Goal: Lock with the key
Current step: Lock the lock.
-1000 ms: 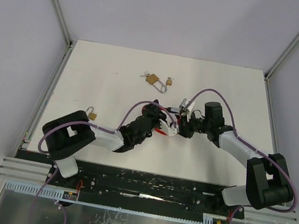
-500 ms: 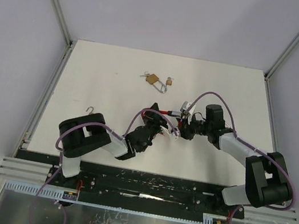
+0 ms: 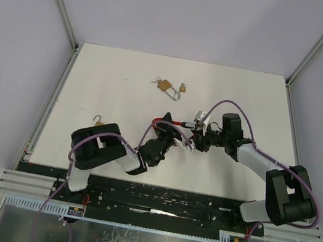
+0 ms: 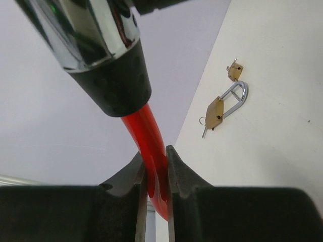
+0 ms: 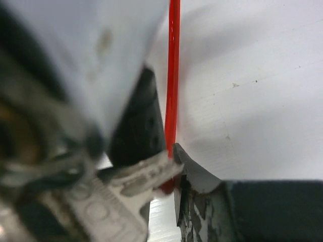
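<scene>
A cable lock is held up between my two grippers over the table's middle. Its red cable (image 4: 151,151) runs between the fingers of my left gripper (image 4: 156,171), which is shut on it. Above them are the lock's black collar (image 4: 121,85) and chrome barrel (image 4: 86,30). From the top view, the left gripper (image 3: 175,137) faces the back and the right gripper (image 3: 198,142) faces left, with the barrel (image 3: 199,115) just above them. In the right wrist view a silver key (image 5: 136,176) lies blurred against one finger (image 5: 197,179) of my right gripper (image 5: 161,186). The red cable (image 5: 173,75) runs behind it. The other finger is hidden.
A brass padlock (image 3: 165,86) with a closed shackle and a smaller brass padlock (image 3: 183,88) lie on the white table (image 3: 248,92) at the back middle. Another small padlock (image 3: 97,121) peeks out beside the left arm's elbow. Grey walls stand on three sides.
The left arm has folded in, its elbow shifting right and partly covering the small padlock at the left. The red cable now arcs higher. The right gripper has barely moved.
</scene>
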You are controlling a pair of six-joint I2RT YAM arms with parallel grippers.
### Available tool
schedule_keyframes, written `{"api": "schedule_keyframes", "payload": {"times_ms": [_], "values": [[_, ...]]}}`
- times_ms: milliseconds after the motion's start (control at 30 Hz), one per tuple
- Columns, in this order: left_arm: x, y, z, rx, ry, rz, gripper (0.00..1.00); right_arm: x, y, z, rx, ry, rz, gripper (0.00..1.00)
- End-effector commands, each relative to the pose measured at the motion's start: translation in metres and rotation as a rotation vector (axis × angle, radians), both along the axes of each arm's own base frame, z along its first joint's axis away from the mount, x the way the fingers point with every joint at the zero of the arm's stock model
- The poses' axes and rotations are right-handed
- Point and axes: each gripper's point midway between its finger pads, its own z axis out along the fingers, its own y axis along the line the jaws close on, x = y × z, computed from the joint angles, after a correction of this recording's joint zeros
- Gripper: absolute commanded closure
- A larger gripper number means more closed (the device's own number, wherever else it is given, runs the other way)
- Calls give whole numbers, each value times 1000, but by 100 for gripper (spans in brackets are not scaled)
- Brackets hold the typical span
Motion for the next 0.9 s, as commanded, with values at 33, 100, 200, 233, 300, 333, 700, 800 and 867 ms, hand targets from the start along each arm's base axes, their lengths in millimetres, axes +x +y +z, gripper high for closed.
{"api": "schedule_keyframes", "payload": {"times_ms": [33, 100, 200, 233, 300, 333, 700, 800, 867], "values": [[-13, -17, -25, 98, 18, -81, 100, 8, 6, 32, 46, -116, 32, 69], [-13, -16, -26, 96, 20, -76, 100, 8, 4, 32, 37, -113, 24, 66], [-13, -15, -28, 94, 22, -68, 100, 8, 0, 30, 23, -108, 15, 62], [-13, -14, -29, 94, 22, -67, 100, 7, -1, 30, 19, -106, 13, 61], [-13, -14, -29, 93, 22, -64, 100, 7, -5, 29, 7, -108, 6, 57], [-12, -14, -28, 89, 22, -62, 100, 8, -8, 30, 2, -116, 0, 55], [-9, -11, -28, 77, 34, -40, 100, -1, -39, 27, -121, -220, -10, 29], [-9, -10, -29, 75, 40, -36, 100, -3, -50, 24, -164, -234, -11, 27], [-8, -10, -29, 73, 43, -34, 100, -5, -57, 23, -187, -239, -7, 26]]}}
